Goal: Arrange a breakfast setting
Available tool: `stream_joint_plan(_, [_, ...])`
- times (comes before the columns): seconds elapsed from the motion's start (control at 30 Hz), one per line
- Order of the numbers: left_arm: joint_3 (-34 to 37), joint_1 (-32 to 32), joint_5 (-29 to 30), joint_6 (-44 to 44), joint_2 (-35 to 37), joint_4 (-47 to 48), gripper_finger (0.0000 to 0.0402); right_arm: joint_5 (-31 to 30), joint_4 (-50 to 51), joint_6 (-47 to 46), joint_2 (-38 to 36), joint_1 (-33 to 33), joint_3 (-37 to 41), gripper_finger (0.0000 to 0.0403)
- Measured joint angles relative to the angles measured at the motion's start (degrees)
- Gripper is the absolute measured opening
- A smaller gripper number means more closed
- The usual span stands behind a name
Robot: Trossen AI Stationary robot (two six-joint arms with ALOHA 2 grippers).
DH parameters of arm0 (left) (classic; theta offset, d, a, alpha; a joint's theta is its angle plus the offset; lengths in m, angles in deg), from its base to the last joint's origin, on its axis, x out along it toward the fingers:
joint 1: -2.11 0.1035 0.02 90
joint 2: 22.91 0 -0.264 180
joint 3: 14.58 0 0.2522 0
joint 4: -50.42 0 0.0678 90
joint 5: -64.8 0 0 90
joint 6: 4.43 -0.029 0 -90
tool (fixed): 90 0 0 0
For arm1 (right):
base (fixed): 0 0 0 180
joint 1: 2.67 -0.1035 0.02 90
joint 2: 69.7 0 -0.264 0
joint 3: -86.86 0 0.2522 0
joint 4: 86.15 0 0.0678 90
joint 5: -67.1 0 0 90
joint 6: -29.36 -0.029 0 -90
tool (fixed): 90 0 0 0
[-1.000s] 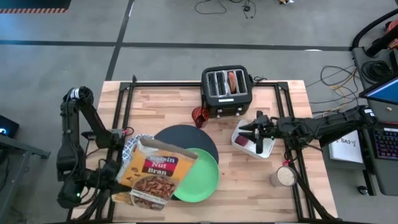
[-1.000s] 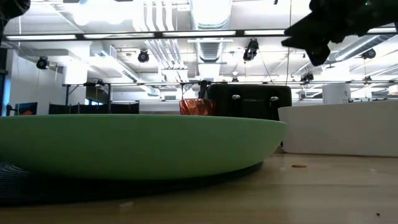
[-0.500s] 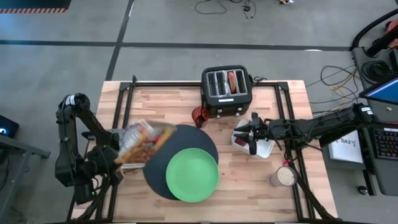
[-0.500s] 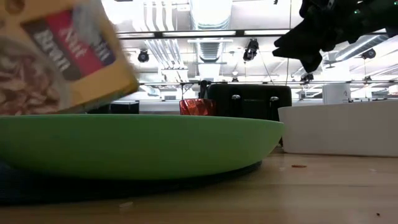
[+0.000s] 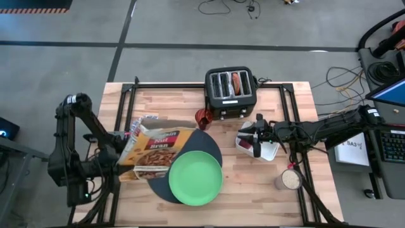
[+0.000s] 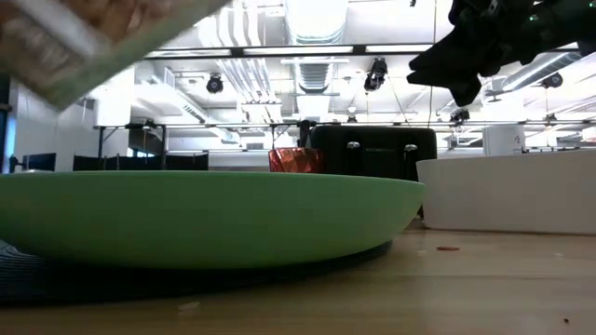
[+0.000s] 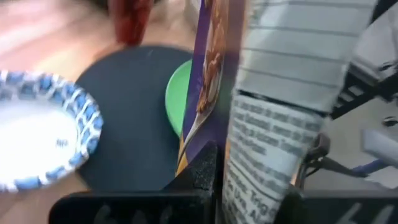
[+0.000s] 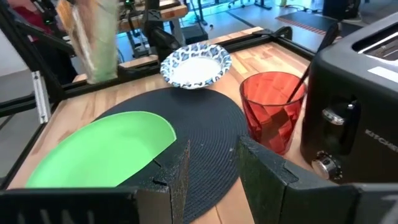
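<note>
My left gripper (image 5: 125,166) is shut on a Raisin Nut Bran cereal box (image 5: 156,149), held in the air over the left part of the big round black mat (image 5: 204,145). The lime-green plate (image 5: 195,178) lies on the mat's near part. The blue-and-white bowl (image 8: 196,65) stands on the wood at the mat's left rim, mostly under the box in the high view. A dark spoon handle (image 8: 311,61) sticks out of a red cup (image 8: 272,111) beside the toaster. My right gripper (image 5: 257,138) hangs open and empty over the white tray (image 5: 269,151). My left gripper pinches the cereal box between its two fingers, with one dark finger (image 7: 204,169) against the purple front face and the grey printed side panel (image 7: 261,155) running between the fingers. The box is lifted clear and tilted, its front face up in the high view.
The black four-slot toaster (image 5: 231,94) stands at the far edge with something reddish in one slot (image 5: 236,82). A small jar (image 5: 290,179) stands near the right edge. Black frame rails (image 5: 123,107) run along the table's sides. Bare wood lies between plate and tray.
My left gripper has carried the cereal box off the green plate toward the table's far left, tipping and turning it on the way; the plate now shows whole. My right gripper has shifted a little toward the table's left over the tray.
</note>
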Motion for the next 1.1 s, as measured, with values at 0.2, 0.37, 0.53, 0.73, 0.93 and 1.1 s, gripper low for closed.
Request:
stream_joint_plan(0.2, [0.13, 4.03, 3.14, -8.17, 3.00, 0.00, 0.0000, -0.47, 0.05, 0.00, 0.09, 0.00, -0.77, 0.0121])
stream_joint_plan(0.37, [1.46, 10.15, -1.02, -17.10, 6.18, 0.08, 0.0000, -0.47, 0.02, 0.19, 0.09, 0.00, -1.33, 0.0121])
stream_joint_plan(0.53, [2.37, 17.07, -6.47, -27.40, 8.90, 0.11, 0.0000, -0.47, 0.08, 0.42, 0.09, 0.00, -1.33, 0.0121])
stream_joint_plan(0.73, [0.77, 23.71, -12.81, -42.93, 13.82, 0.05, 0.0000, -1.21, 0.10, 0.85, 0.09, 0.00, -1.33, 0.0121])
stream_joint_plan(0.93, [-1.72, 27.21, -14.70, -48.35, 22.29, 0.09, 0.0000, -1.65, 0.08, 2.04, 0.00, 0.00, -1.33, 0.0121])
stream_joint_plan(1.1, [1.12, 30.31, -22.20, -46.39, 32.29, 0.14, 0.0000, -3.02, 0.09, 3.34, 0.11, 0.00, -2.44, 0.0121])
